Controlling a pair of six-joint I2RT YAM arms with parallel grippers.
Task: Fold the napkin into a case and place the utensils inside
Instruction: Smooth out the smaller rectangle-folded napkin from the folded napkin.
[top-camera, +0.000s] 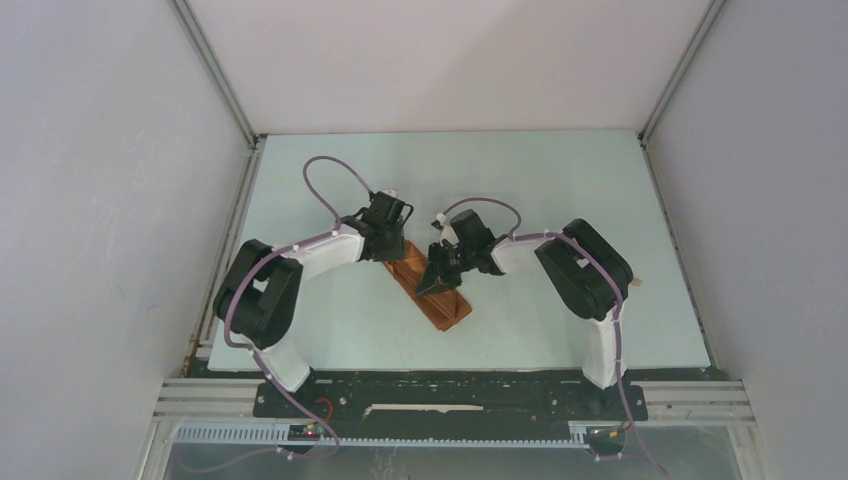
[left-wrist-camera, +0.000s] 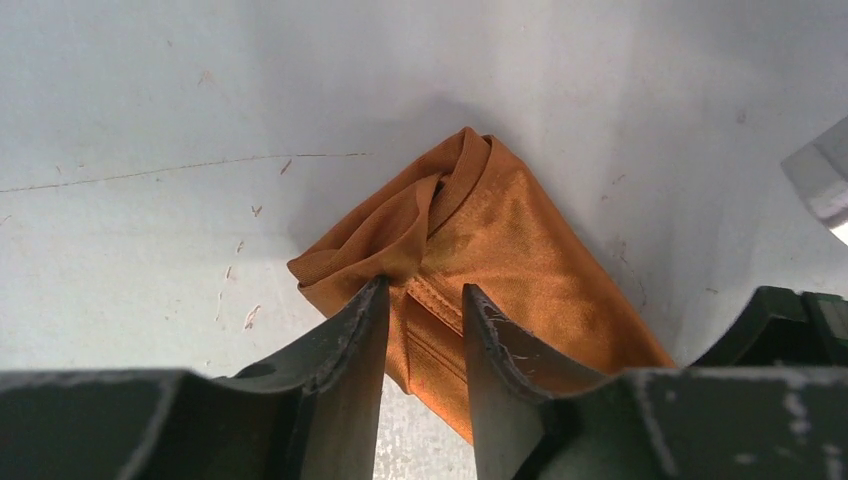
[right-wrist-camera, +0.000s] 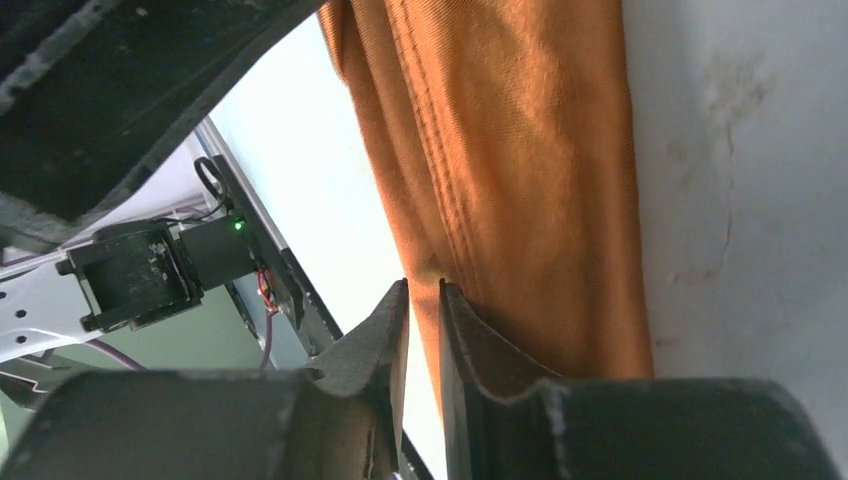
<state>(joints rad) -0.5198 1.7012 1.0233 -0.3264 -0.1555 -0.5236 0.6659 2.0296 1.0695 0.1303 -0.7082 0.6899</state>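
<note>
The napkin (top-camera: 447, 306) lies on the table as a narrow rust-orange strip, running diagonally from far left to near right. My left gripper (top-camera: 393, 246) is over its far end. In the left wrist view the left gripper (left-wrist-camera: 425, 295) is open, its jaws straddling a stitched hem of the napkin (left-wrist-camera: 530, 250), and the left fingertip (left-wrist-camera: 368, 305) touches a bunched fold. My right gripper (top-camera: 438, 279) is at the strip's middle. In the right wrist view the right gripper (right-wrist-camera: 423, 288) is slightly open over the long edge of the napkin (right-wrist-camera: 520, 150). The utensils are mostly out of view.
The pale table (top-camera: 560, 180) is enclosed by white walls with metal corner posts. A black rail (top-camera: 450, 395) carries both arm bases along the near edge. A small pale tip (top-camera: 637, 282) shows behind the right arm's elbow.
</note>
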